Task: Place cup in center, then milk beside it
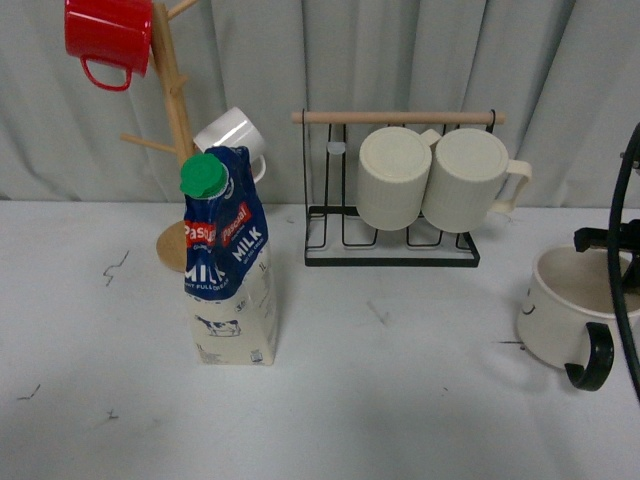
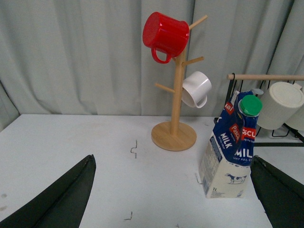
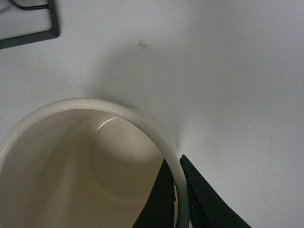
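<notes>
- Cup [image 3: 71, 156]: the right gripper [image 3: 175, 164] pinches its rim, one finger inside and one outside.
- It stands upright at the right edge of the table [image 1: 400, 400], mouth up, handle [image 1: 592, 362] toward the camera.
- Step one is in hand; the next move calls for a level lift leftward to centre.
- Milk [image 1: 228, 270]: upright, left of centre. The left gripper [image 2: 173, 160] is spread and empty.

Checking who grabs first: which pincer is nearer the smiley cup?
Right. The right pincer grips the rim of the cup, one finger inside, one outside; the left pincer hangs far off, facing the milk.
</notes>
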You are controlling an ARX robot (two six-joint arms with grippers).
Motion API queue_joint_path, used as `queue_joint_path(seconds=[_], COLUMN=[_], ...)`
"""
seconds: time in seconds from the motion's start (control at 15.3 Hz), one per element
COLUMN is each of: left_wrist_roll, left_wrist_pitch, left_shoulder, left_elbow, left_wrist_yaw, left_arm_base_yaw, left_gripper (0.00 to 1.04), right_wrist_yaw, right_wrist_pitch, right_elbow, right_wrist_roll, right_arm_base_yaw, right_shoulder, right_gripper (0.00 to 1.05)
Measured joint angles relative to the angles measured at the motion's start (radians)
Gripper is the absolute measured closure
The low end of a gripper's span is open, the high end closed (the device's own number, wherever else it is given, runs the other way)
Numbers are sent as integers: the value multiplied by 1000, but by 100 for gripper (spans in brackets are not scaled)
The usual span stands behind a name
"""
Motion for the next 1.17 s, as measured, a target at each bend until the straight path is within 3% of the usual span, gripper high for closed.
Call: queue_joint_path(seconds=[0.59,1.17], left_wrist_roll=[0,0], left_wrist_pitch=[0,0], left_shoulder=[0,0], left_elbow=[0,0], left_wrist_yaw=[0,0], left_arm_base_yaw=[0,0], left_gripper=[7,7], right_wrist_yaw=[-76,-27], right_wrist_pitch=[11,3], right_elbow=[-19,70], right_wrist_roll=[115,132], right_arm_base_yaw=[226,270], right_shoulder=[-41,88], right_gripper=[102,102])
